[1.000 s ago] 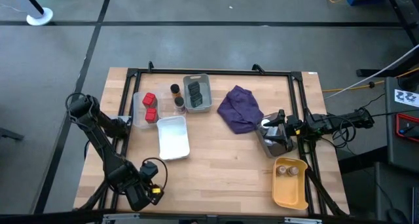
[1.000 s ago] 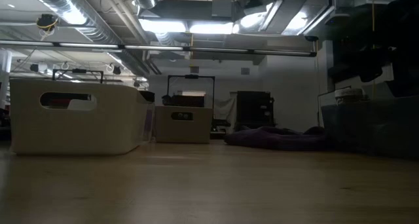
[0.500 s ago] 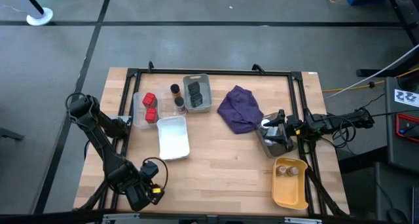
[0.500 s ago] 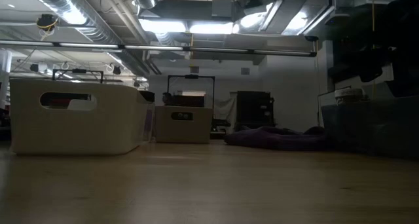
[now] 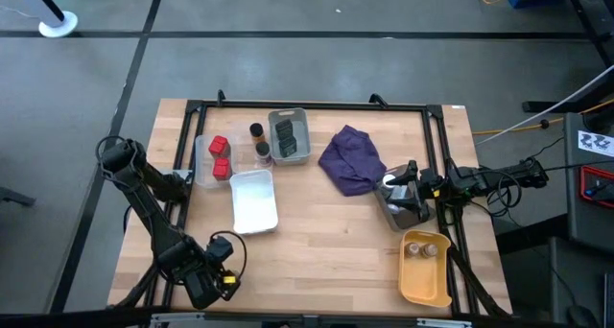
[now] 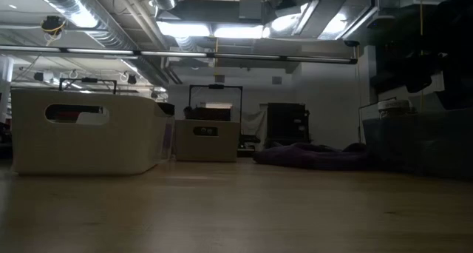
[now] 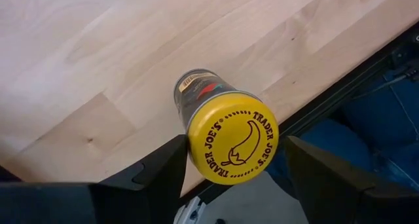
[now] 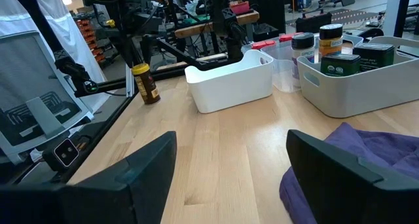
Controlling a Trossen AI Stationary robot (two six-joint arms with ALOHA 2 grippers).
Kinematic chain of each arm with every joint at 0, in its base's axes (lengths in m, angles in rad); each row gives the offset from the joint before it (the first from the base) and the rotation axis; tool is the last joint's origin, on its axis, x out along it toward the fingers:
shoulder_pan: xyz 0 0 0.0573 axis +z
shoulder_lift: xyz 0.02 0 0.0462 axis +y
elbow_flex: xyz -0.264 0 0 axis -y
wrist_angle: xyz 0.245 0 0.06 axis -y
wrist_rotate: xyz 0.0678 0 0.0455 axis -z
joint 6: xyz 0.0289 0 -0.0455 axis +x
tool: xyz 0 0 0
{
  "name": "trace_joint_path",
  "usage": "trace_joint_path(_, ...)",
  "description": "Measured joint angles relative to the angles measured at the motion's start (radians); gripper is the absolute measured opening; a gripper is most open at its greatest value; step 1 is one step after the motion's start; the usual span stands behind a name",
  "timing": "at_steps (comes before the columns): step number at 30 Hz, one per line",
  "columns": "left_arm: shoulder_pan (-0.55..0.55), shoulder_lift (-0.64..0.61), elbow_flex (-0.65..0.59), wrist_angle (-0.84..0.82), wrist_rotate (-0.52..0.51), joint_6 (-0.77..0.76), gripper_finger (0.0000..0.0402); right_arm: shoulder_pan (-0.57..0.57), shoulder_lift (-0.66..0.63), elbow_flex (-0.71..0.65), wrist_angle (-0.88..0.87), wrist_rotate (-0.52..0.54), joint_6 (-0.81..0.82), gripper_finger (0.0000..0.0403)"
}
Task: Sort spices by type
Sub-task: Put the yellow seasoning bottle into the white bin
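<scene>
One yellow-capped jar (image 7: 226, 135) | clamped between left gripper (image 7: 226, 178) fingers

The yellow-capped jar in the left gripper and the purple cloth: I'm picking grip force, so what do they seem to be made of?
The yellow-capped jar: body looks like clear glass or hard plastic, glossy, with dark contents showing through; which one is unclear. Its cap looks like smooth plastic or painted metal with printed lettering. The purple cloth: soft woven fabric, matte, lying crumpled in folds.
</scene>
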Motion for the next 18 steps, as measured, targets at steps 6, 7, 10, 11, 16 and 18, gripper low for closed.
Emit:
trace_joint_path(6,0.000,0.000,0.000,0.017,-0.015,0.020,0.0240,0.000,0.000,0.000,0.000,0.000,0.000,0.0287)
trace_joint_path(7,0.000,0.000,0.000,0.016,-0.016,0.020,0.0240,0.000,0.000,0.000,0.000,0.000,0.000,0.0287)
trace_joint_path(10,0.000,0.000,0.000,0.017,-0.016,0.020,0.0240,0.000,0.000,0.000,0.000,0.000,0.000,0.0287)
trace_joint_path(11,0.000,0.000,0.000,0.018,-0.016,0.025,0.0240,0.000,0.000,0.000,0.000,0.000,0.000,0.0287)
trace_joint_path(16,0.000,0.000,0.000,0.018,-0.016,0.043,0.0240,0.000,0.000,0.000,0.000,0.000,0.000,0.0287)
trace_joint_path(18,0.000,0.000,0.000,0.018,-0.016,0.039,0.0240,0.000,0.000,0.000,0.000,0.000,0.000,0.0287)
